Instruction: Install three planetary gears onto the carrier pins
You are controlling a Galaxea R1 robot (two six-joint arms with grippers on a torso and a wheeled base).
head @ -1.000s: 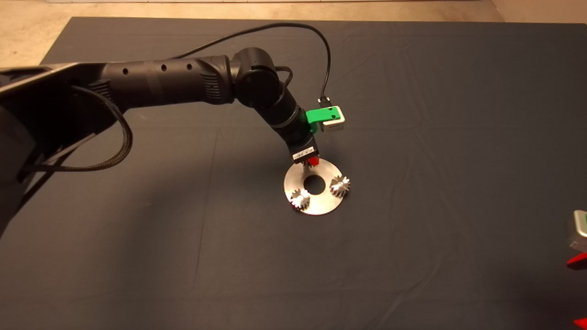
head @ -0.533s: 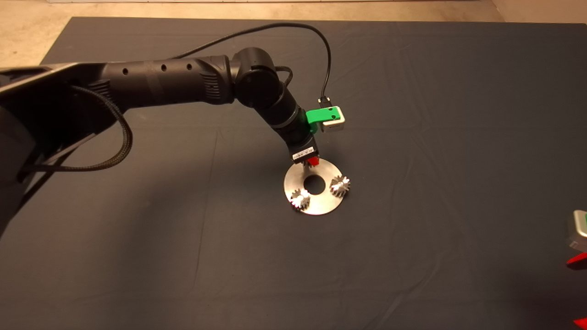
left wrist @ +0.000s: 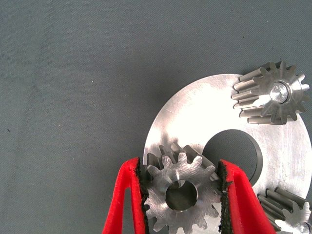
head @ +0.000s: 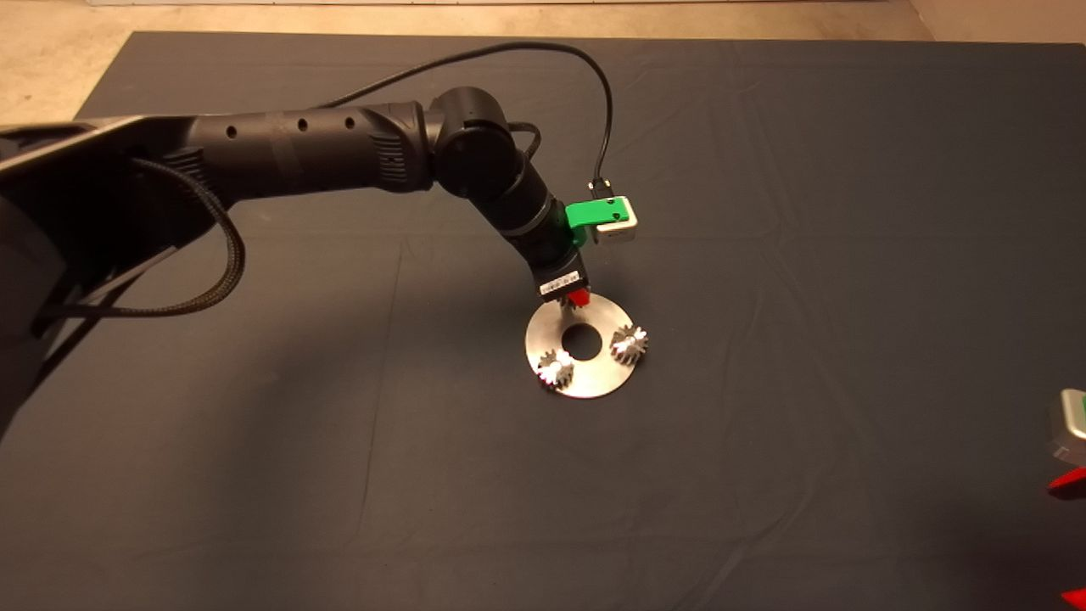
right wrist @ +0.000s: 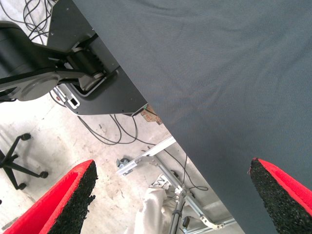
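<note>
Very little has changed over the last second: the left gripper [head: 578, 299] stays at the far edge of the disc [head: 594, 383], and the arm has barely shifted in the head view. Its fingers [left wrist: 130, 195] are clamped on the third gear [left wrist: 181, 194], one black pad on each side of the teeth. In the left wrist view this gear hangs low over the disc near the central hole [left wrist: 233, 155]. Through its bore I see only a dull grey surface, so I cannot tell whether the pin is lined up beneath it or already inside. I judge this as the final fine alignment before lowering.

The other two gears are already seated on their pins: one on the near left of the disc [head: 555, 367], one on the right [head: 629, 343], its pin tip shining in the centre [left wrist: 278, 91]. So the task looks two-thirds done.

Around the disc, the counter's dark mat [head: 764, 212] lies bare, with nothing blocking the gripper. The right gripper [head: 1071, 458] is parked at the lower right edge, fingers [right wrist: 73, 195] wide apart, its camera looking past the mat edge to cables and a chair base on the floor.
</note>
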